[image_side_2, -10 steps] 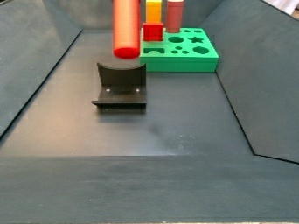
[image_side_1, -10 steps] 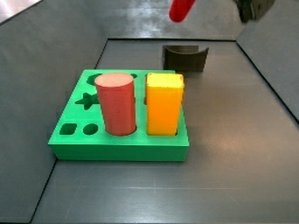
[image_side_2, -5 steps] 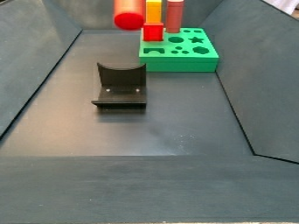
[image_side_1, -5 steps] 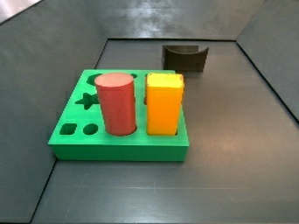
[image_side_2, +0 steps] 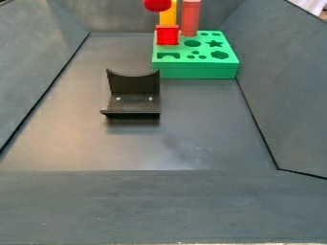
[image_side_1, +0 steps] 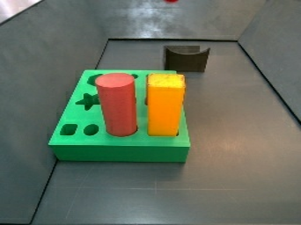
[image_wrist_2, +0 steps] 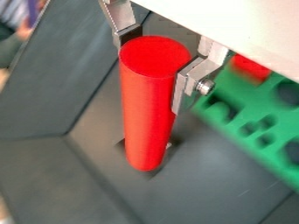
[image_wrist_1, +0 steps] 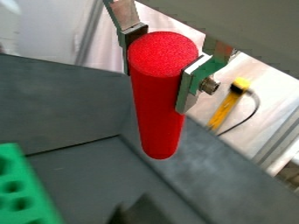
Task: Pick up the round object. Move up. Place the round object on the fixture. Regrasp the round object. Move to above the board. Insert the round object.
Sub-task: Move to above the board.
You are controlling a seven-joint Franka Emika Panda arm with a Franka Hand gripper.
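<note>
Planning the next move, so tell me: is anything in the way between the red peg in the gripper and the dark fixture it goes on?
Nothing visible blocks it. The gripper holds the round object high above the floor. The fixture stands alone with its notch bare, and the board with its pieces stands apart, behind it.

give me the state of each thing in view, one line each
gripper: shut on the round object, raised high above the floor
round object: held upright between the fingers, off the floor
fixture: empty, notch unoccupied
board: salmon cylinder, yellow block and red cube seated upright, other holes open
</note>
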